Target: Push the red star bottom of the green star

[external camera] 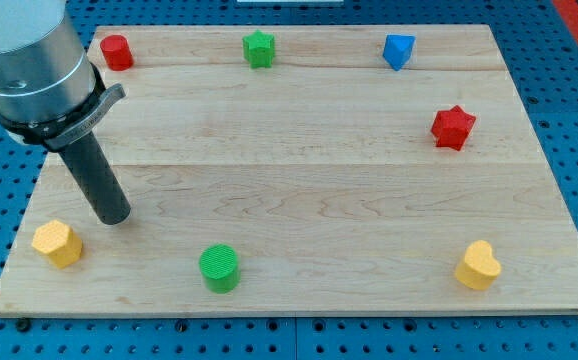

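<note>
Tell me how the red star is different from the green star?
The red star is red; the green star is green. The red star sits near the view's right edge, the green star at the view's top middle. The red star looks a bit bigger. Both are star-shaped and far from my tip.

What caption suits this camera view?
My tip rests near the yellow block, far from the red star and green star.

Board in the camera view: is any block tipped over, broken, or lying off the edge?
Nothing stands out. All seven blocks sit on the wooden board, apart from each other and none visibly damaged. My tip rests near the view's left, above the yellow block, touching nothing.
</note>
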